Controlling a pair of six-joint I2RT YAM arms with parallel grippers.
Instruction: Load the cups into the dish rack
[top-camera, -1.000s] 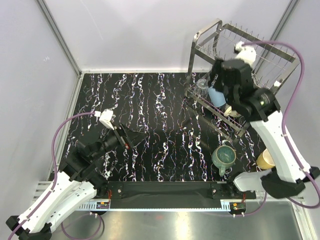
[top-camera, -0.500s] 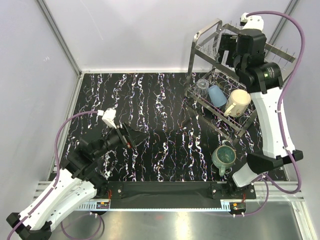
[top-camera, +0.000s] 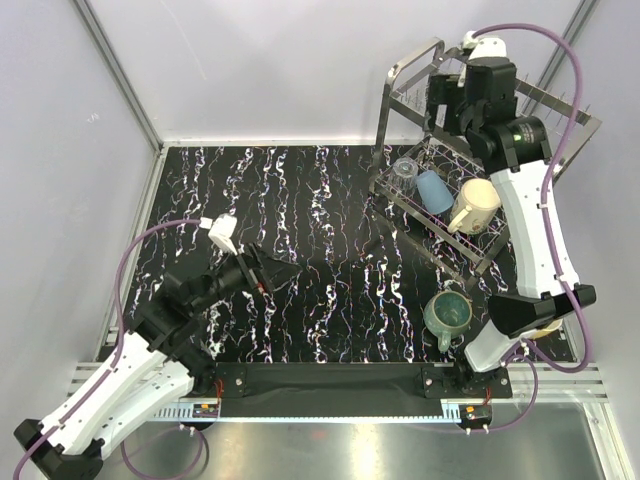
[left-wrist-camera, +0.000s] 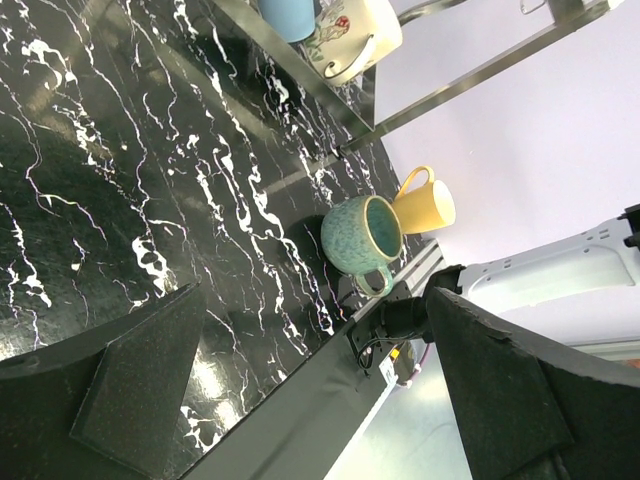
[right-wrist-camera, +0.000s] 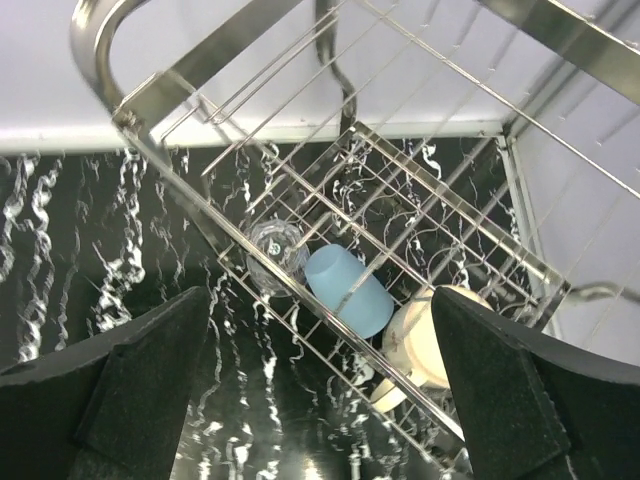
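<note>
The dish rack (top-camera: 400, 75) stands at the far right of the table. In its lower tier lie three cups: a clear glass tumbler (top-camera: 405, 170), a light-blue cup (top-camera: 434, 192) and a cream mug (top-camera: 474, 205). My right gripper (top-camera: 448, 105) hangs open and empty high above them; its wrist view looks down on the tumbler (right-wrist-camera: 277, 250), blue cup (right-wrist-camera: 348, 290) and cream mug (right-wrist-camera: 435, 345). A teal mug (top-camera: 448, 313) stands on the table near the front right, with a yellow mug (left-wrist-camera: 425, 205) beside it. My left gripper (top-camera: 275, 272) is open and empty at mid-left, pointing toward the teal mug (left-wrist-camera: 362, 235).
The black marbled table (top-camera: 300, 200) is walled in by white panels at the back and sides. A black bar (top-camera: 330, 380) runs along the near edge. The right arm's elbow (top-camera: 535, 310) hangs low over the front right corner, beside the teal mug.
My right gripper has opened fully and moved sideways above the rack. The left gripper has edged slightly to the right.
</note>
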